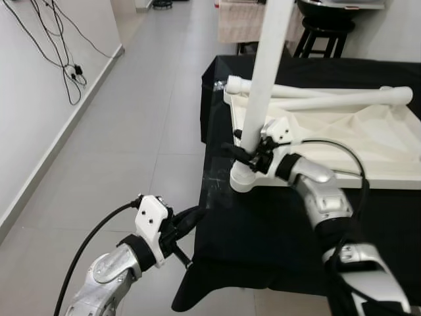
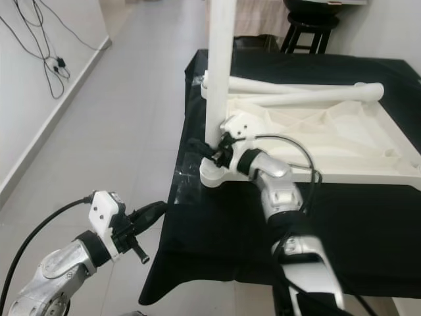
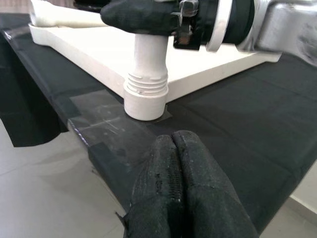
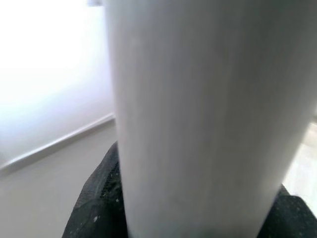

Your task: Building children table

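A white upside-down table top (image 1: 368, 141) lies on the black-draped table (image 1: 263, 230). One white leg (image 1: 266, 79) stands upright at its near left corner, its threaded base (image 3: 146, 94) sitting in the corner socket. My right gripper (image 1: 245, 153) is shut on this leg just above the base. Two more white legs (image 1: 329, 97) lie across the far side of the top. My left gripper (image 1: 195, 217) is shut and holds nothing, hovering at the table's near left edge, a little short of the leg's base.
Grey tiled floor (image 1: 131, 131) stretches to the left, with a white wall and dangling black cables (image 1: 66, 59). A black stool (image 1: 325, 33) stands behind the table. A patch of clear tape (image 3: 106, 116) covers the cloth beside the leg's base.
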Available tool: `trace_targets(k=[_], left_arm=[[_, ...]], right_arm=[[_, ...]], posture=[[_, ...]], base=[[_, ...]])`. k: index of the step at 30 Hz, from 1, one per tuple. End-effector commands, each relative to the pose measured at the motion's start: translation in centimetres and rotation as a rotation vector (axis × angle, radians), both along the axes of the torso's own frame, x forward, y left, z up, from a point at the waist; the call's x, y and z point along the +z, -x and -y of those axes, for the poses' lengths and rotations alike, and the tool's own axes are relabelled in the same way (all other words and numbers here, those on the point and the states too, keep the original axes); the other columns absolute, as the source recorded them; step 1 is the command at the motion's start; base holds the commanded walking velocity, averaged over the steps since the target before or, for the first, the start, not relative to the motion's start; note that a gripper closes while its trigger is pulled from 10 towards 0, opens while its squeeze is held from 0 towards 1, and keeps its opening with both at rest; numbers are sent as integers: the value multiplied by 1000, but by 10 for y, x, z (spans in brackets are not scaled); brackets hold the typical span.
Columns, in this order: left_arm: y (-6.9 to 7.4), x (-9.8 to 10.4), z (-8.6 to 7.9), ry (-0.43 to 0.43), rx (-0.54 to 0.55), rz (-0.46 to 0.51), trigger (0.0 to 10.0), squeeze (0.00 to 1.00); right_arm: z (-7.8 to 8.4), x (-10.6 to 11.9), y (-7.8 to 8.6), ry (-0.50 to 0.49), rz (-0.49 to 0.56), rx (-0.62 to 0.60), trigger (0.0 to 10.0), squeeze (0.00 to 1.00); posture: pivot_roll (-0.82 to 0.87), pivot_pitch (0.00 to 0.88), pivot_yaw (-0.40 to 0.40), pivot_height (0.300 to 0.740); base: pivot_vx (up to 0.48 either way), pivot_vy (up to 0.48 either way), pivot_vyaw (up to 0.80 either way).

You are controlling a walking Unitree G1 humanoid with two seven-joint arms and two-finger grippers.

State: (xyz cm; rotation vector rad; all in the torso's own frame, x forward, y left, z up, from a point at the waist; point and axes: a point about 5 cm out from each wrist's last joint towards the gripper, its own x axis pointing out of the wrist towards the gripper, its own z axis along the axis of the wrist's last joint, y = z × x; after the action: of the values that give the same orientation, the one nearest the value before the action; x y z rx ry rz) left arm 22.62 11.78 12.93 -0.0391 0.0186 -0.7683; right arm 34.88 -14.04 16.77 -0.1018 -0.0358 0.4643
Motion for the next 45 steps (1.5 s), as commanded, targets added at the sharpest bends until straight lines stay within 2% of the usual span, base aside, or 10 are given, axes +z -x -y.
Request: trace_targets(k=[1, 9, 11, 12, 13, 18, 21, 37, 40, 45], left_arm=[[1, -1, -4, 1, 2, -12, 10000, 0], [0, 0, -3, -2, -3, -13, 10000, 0], [0, 0, -3, 1, 2, -10, 10000, 0], [-1, 0, -2, 2, 5, -9, 10000, 0], [-1, 0, -2, 2, 6, -8, 10000, 0], [0, 0, -1, 2, 7, -6, 10000, 0], [-1, 0, 0, 6, 5, -7, 10000, 0], [-1, -2, 2, 2, 11, -4, 10000, 0], [0, -3, 3, 1, 10, -5, 10000, 0], [0, -4, 3, 2, 10, -9, 10000, 0]], right_arm=[[16, -26, 9, 65, -130, -168, 0, 0], [3, -26, 18, 63, -125, -290, 392, 0], [-5, -23, 12, 66, -149, -266, 10000, 0], [-7, -22, 11, 46, -155, -247, 10000, 0], [-12, -18, 11, 13, -158, -219, 10000, 1000], [-21, 6, 7, -55, -74, -57, 10000, 1000], [-20, 16, -1, -48, 1, 192, 10000, 0], [-18, 21, -27, 59, -60, 469, 10000, 0], [-15, 23, -30, 37, -70, 487, 0, 0], [0, 25, -31, 16, -57, 508, 0, 0]], posture=[[33, 125, -12, 740], [35, 119, -17, 740], [34, 117, -19, 740], [35, 117, -19, 740], [41, 116, -20, 740], [41, 115, -22, 740], [35, 108, -24, 740], [48, 96, -28, 740], [52, 93, -28, 740], [48, 92, -26, 740]], base=[[0, 0, 0], [0, 0, 0], [0, 0, 0], [0, 0, 0], [0, 0, 0], [0, 0, 0], [0, 0, 0], [0, 0, 0], [0, 0, 0], [0, 0, 0]])
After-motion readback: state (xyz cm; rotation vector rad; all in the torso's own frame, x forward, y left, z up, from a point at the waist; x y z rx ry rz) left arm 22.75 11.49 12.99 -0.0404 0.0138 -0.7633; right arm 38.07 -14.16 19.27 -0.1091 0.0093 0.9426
